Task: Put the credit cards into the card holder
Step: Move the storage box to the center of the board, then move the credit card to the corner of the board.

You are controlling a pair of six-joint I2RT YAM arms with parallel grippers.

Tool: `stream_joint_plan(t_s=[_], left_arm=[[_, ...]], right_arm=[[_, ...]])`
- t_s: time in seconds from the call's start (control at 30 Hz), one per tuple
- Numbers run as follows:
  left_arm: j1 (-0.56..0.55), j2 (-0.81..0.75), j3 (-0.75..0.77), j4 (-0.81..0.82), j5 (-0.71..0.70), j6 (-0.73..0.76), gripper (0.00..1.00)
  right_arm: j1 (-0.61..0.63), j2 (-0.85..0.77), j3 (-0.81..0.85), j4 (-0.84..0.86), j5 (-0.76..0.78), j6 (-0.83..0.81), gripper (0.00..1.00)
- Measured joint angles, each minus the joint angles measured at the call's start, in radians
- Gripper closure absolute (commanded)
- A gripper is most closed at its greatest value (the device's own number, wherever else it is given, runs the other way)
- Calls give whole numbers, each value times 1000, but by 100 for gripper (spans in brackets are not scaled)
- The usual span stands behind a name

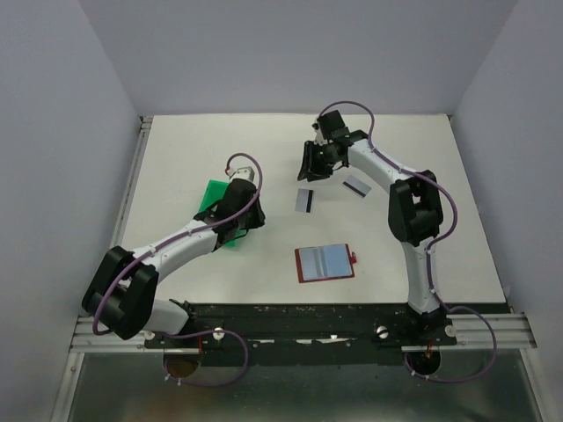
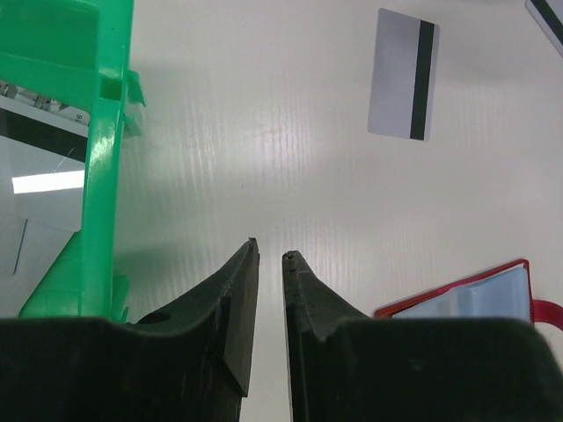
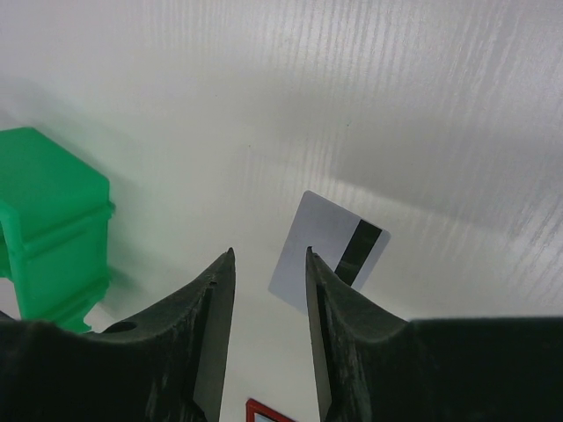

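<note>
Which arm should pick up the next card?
Right. The right tool, open, hovers just by a card; the left tool sits farther off, beside the green tray.

You have two credit cards lying on the desk (image 1: 220, 141): one (image 1: 304, 200) and another (image 1: 356, 185). You have one card holder (image 1: 325, 263) and one green tray (image 1: 214, 193). What the tray holds cannot be counted. There are two grippers: left gripper (image 2: 270, 255), right gripper (image 3: 268, 253).
</note>
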Motion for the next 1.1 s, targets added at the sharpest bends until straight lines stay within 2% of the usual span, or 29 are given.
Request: stream_joint_plan(t_s=[0.43, 0.57, 0.63, 0.77, 0.87, 1.1], left_arm=[[0, 5, -18, 4, 5, -3, 69], [0, 9, -18, 6, 6, -3, 69], [0, 9, -18, 18, 13, 0, 69], [0, 38, 1, 57, 34, 24, 67], [0, 102, 63, 75, 55, 46, 61], [-1, 396, 409, 88, 106, 108, 47]], right_arm=[[0, 45, 10, -19, -3, 23, 53], [0, 54, 9, -21, -15, 37, 56], [0, 36, -37, 22, -16, 49, 56], [-3, -129, -304, 126, 42, 93, 55], [-14, -348, -483, 153, 98, 127, 54], [-70, -821, -673, 233, 168, 152, 52]])
